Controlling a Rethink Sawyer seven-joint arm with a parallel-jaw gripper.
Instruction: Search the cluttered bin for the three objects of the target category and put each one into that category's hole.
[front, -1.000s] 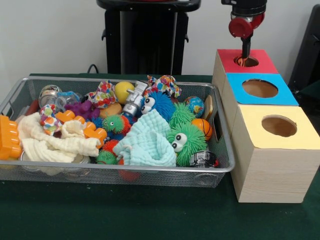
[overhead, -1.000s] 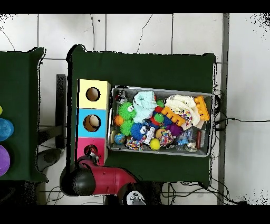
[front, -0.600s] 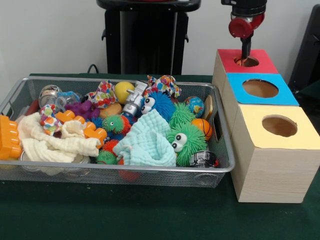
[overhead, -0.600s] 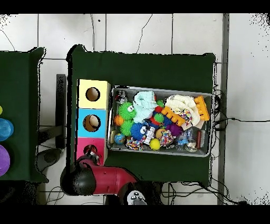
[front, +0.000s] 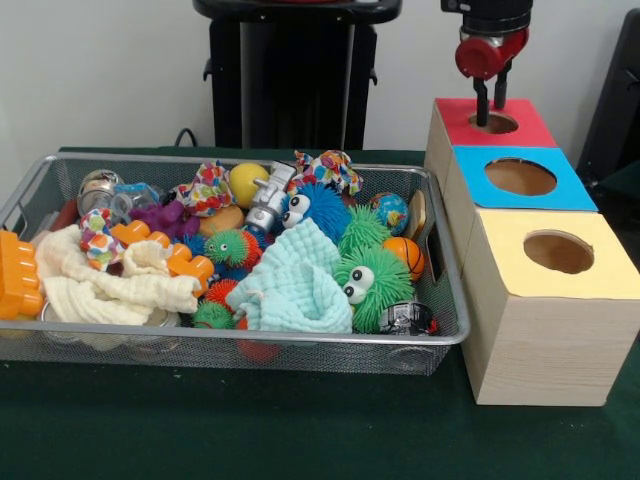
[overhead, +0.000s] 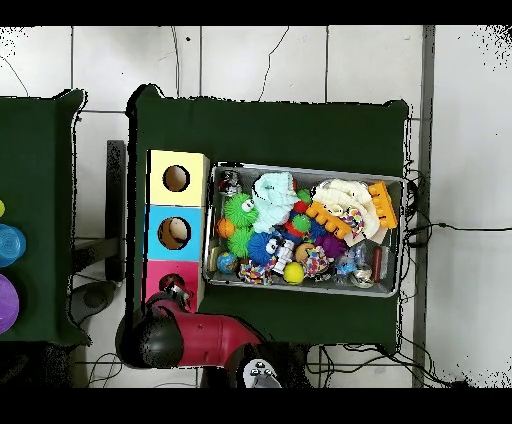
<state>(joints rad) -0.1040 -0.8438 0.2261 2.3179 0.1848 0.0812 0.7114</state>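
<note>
Hanging just above the hole in the red-topped box (front: 492, 122), the hand (front: 490, 108) has its two fingers parted, with nothing between them. Blue-topped box (front: 520, 178) and yellow-topped box (front: 556, 253) stand beside it in a row. Alongside, the wire bin (front: 440, 330) holds mixed toys and cloths on the green tabletop (front: 300, 430).

We see a plain pale wall (front: 110, 70) behind the counter (front: 300, 430), which wears a dark green cloth. From overhead, the floor (overhead: 250, 60) is pale tile with dark seams, and a second green-covered counter (overhead: 35, 200) stands alongside, cables (overhead: 440, 225) trailing nearby.
</note>
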